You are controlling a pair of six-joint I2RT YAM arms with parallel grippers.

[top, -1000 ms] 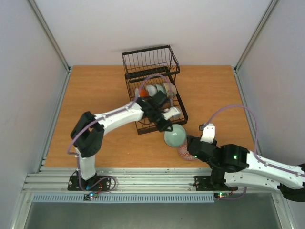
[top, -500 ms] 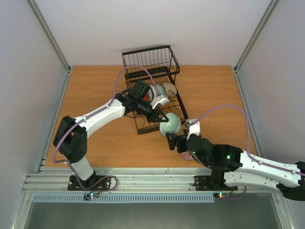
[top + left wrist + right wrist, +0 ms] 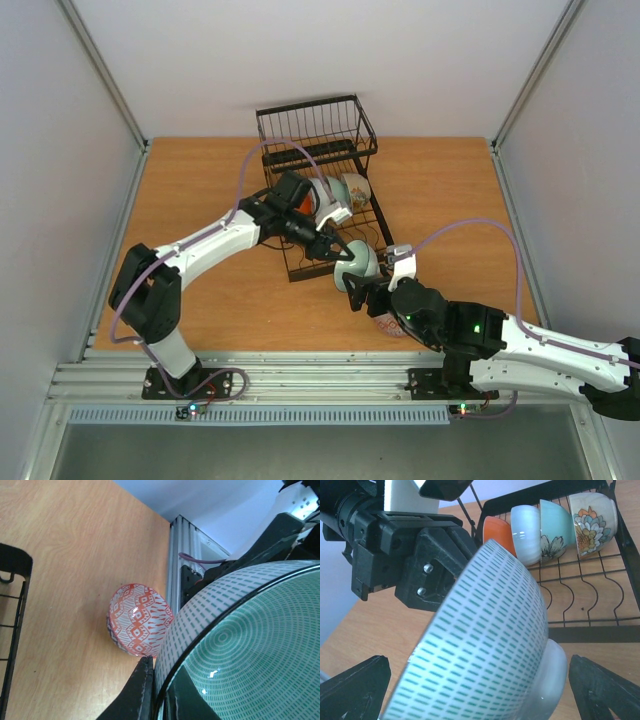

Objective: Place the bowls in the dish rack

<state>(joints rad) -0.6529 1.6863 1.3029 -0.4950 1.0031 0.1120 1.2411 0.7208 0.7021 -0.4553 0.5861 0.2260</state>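
Nearest the near edge of the wooden table (image 3: 200, 180), the right arm reached in from the near right corner, its right gripper (image 3: 362, 297) spread wide, one dark fingertip (image 3: 355, 682) on each side of the green-dashed bowl (image 3: 357, 266) without clamping it. Just beside that gripper, touching the table close to its near edge, sat the red-patterned bowl (image 3: 387, 322), partly hidden by the right arm in the top view; the left wrist view showed it (image 3: 139, 625) sitting upright, apart from the rack's corner.

Further in, the green-dashed bowl was held off the table just outside the near right corner of the dish rack (image 3: 330, 215). The left gripper (image 3: 338, 253) was pinching its rim, fingers pressed together on it: the left wrist view showed a dark finger (image 3: 135, 690) lying against the rim, with the green ringed inside (image 3: 250, 665) filling the frame. The right wrist view showed the same bowl's outside (image 3: 485, 645), white with green dashes, foot turned toward the near right.

Beyond that, the rack stood at the middle of the table toward the far edge, slightly skewed. Four bowls stood on edge in a row in its dividers, touching one another: an orange bowl (image 3: 499, 532), a white bowl (image 3: 526, 532), a pale green bowl (image 3: 557, 527) with a flower, and a floral bowl (image 3: 592, 517). The nearer dividers of the rack held nothing visible in the right wrist view.

Farthest, the taller wire basket section (image 3: 315, 125) stood at the rack's far end, by the table's far edge.
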